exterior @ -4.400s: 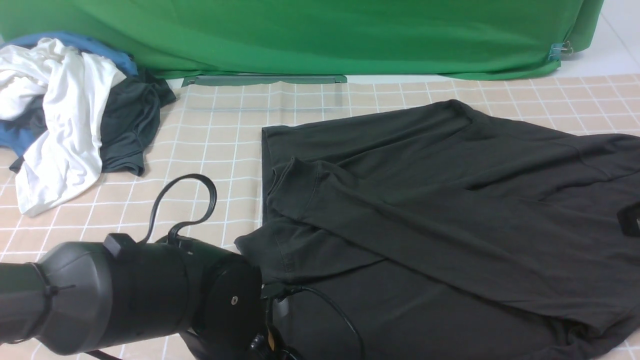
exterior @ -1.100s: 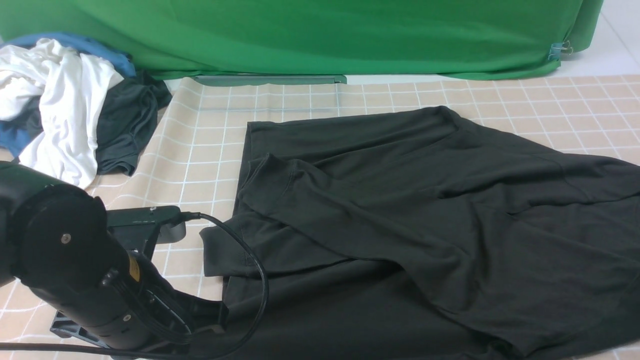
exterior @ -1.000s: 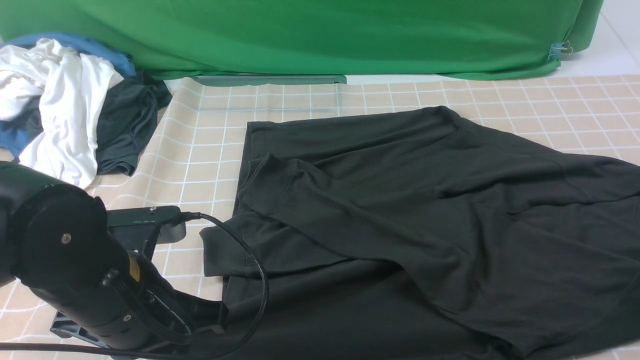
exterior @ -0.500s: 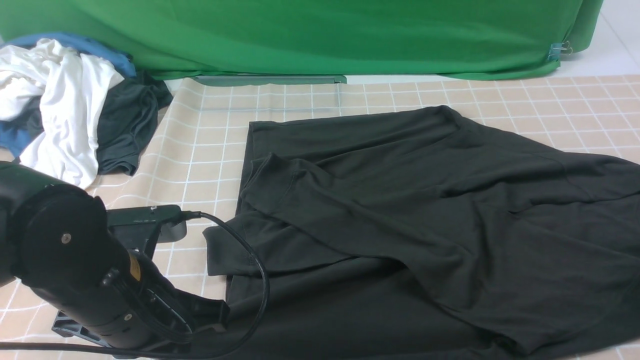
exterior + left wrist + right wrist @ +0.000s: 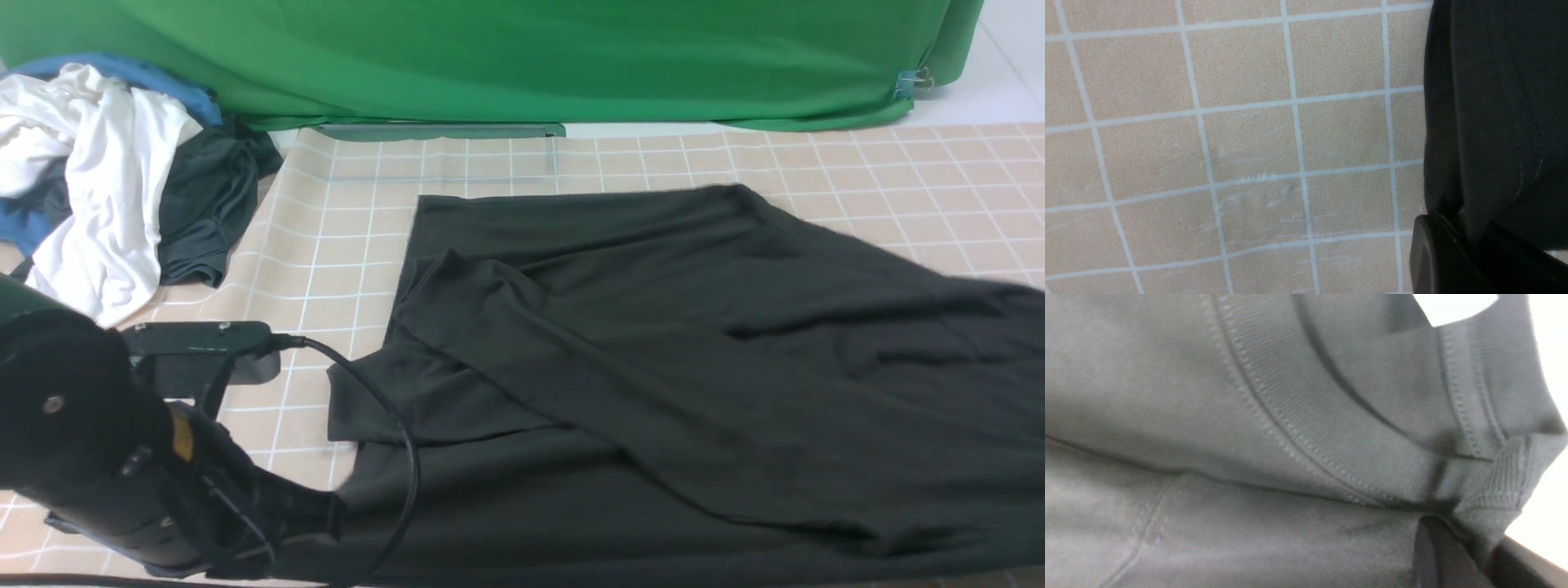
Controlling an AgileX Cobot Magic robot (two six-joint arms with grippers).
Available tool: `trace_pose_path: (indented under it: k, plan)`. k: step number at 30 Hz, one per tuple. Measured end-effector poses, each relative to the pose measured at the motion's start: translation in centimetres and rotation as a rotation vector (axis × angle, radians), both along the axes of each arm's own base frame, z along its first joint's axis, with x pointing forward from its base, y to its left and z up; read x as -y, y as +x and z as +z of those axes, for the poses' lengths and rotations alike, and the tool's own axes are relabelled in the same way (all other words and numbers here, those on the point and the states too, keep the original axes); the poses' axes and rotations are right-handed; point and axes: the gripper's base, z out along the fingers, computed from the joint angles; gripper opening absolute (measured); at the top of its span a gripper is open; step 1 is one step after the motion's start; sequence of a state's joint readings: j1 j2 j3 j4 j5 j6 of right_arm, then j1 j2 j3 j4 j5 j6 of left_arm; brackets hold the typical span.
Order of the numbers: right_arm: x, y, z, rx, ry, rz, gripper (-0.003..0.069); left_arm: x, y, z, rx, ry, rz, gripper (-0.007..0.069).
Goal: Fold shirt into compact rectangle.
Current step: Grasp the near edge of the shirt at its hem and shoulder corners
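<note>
Across the tiled cloth (image 5: 653, 159) lies the black shirt (image 5: 588, 343), and it's a big one, spreading from just beside the left arm (image 5: 163, 457) all the way out past the right edge of the front view! Over on the left, the left gripper (image 5: 1472, 241) has its fingers pinched shut on the shirt, nipping it right at a folded edge, with bare tiled cloth to one side of the grip and the black fabric running off to the other. And to the right gripper (image 5: 1478, 555), out of sight in the front view, its fingertips tight together around a gathered bit of that same shirt, right beside the ribbed, stitched band (image 5: 1286, 428)! So the shirt stretches between the two grippers, one at each side. Which way does it point? Its long axis runs left to right across the front view, the upper outline sloping down toward the right, and long creases slanting the same way through the middle. On the left a short flap (image 5: 392, 400) juts out toward the left arm, with a straight-edged corner (image 5: 465, 220) squared off beyond it, farther from the robot. Where the neck points, the front view can't settle. Behind the left arm, well apart from the shirt, sits a pile of white (image 5: 106, 180), blue (image 5: 155, 77) and dark clothes (image 5: 208, 196)!
</note>
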State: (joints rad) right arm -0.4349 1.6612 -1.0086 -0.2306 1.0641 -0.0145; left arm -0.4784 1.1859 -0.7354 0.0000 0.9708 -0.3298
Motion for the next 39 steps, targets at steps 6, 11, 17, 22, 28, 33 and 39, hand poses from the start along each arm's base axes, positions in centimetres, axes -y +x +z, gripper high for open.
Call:
trace_pose_path:
  k: [6,11,17,22,28,33,39]
  plan:
    - [0.1,-2.7,0.5,-0.154,-0.087,-0.006,0.0061,-0.5,-1.1,-0.7,-0.087,0.038,-0.02,0.0016]
    - [0.2,-2.9,0.5,-0.157,-0.105,-0.012,0.0061,-0.3,-0.9,-0.8,-0.056,0.012,-0.017,0.0016]
    - [0.3,-2.8,0.8,-0.145,-0.111,-0.025,0.006,0.5,-1.3,-0.8,-0.1,-0.079,-0.026,0.0016]
    - [0.2,-2.7,0.7,-0.131,-0.114,-0.04,0.0058,1.4,-1.9,-0.7,-0.159,-0.175,-0.047,0.0019]
    - [0.2,-2.5,0.7,-0.117,-0.113,-0.041,0.0058,1.3,-2.3,-3.3,-0.193,-0.18,-0.026,0.0119]
    - [0.2,-2.5,0.7,-0.112,-0.108,-0.045,0.0058,1.5,-2.4,-6.7,-0.254,-0.191,0.048,0.0289]
    - [0.2,-2.4,0.6,-0.101,-0.104,-0.047,0.0058,2.0,-1.8,-8.3,-0.283,-0.199,0.072,0.0451]
